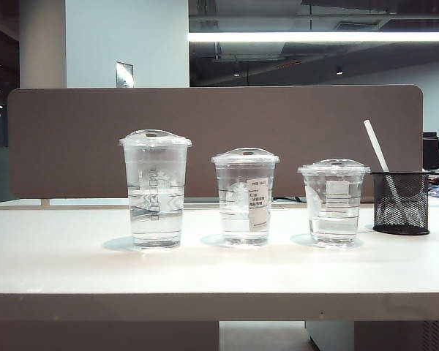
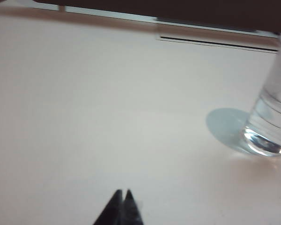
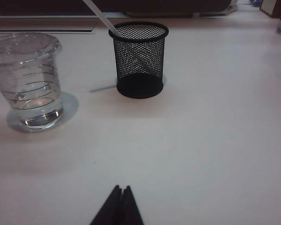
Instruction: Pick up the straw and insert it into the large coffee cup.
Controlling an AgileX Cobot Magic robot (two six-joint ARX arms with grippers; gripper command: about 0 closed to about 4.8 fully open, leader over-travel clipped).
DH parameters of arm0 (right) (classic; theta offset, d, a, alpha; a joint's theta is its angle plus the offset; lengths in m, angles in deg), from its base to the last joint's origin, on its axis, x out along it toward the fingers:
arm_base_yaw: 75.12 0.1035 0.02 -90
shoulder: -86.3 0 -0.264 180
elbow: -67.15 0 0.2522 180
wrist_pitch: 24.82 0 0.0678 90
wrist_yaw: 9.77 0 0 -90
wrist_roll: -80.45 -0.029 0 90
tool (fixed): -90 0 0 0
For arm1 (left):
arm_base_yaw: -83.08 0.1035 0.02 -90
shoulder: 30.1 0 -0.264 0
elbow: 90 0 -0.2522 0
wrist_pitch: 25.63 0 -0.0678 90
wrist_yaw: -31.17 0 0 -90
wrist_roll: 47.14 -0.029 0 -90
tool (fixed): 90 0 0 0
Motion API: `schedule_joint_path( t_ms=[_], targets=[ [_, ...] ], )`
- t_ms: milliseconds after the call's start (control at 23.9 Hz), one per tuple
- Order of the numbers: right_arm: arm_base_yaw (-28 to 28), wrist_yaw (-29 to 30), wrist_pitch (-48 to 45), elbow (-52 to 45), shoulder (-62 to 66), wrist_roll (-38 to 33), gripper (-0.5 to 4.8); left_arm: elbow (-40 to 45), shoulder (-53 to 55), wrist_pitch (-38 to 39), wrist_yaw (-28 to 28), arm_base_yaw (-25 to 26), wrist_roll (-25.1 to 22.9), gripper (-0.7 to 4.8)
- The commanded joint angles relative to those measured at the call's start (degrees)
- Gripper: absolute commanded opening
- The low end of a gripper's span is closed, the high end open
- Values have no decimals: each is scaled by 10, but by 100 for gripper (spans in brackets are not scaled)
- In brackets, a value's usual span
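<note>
On the white counter [image 1: 73, 278] you have a mid-height clear cup [image 1: 245, 196] with a white label sticker, standing in the middle of the row. To its right stands the shortest clear cup [image 1: 334, 202], lidded, with a little water at the bottom. Further right, just beside it, sits a black mesh pen holder [image 1: 401, 202]. Behind them you see a brown divider panel [image 1: 73, 139].
</note>
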State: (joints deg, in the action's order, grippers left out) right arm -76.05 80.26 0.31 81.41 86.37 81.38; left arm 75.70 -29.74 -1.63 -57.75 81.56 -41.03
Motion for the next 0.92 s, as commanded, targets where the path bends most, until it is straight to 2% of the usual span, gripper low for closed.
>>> schedule_joint_path(
  t_ms=[42, 209, 543, 669, 710, 752, 836, 919],
  targets=[
    [0, -2, -5, -3, -1, 2, -8, 0, 0, 3, 2, -21, 4, -3],
    [0, -2, -5, -3, -1, 2, -8, 0, 0, 3, 2, -54, 1, -3],
    [0, -2, -5, -3, -1, 2, -8, -3, 0, -3, 2, -54, 3, -3],
    [0, -3, -5, -3, -1, 2, -8, -68, 23, -29, 12, -67, 7, -3],
    [0, -2, -6, -3, -1, 2, -8, -139, 53, -33, 32, -72, 12, -3],
    [0, -3, -6, -3, -1, 2, -8, -228, 85, -10, 66, -75, 14, -3],
    [0, -3, -5, -3, -1, 2, -8, -318, 113, 46, 104, -79, -3, -3],
    [0, -2, -5, -3, -1, 2, -8, -421, 139, 149, 145, -87, -38, -3]
  ],
)
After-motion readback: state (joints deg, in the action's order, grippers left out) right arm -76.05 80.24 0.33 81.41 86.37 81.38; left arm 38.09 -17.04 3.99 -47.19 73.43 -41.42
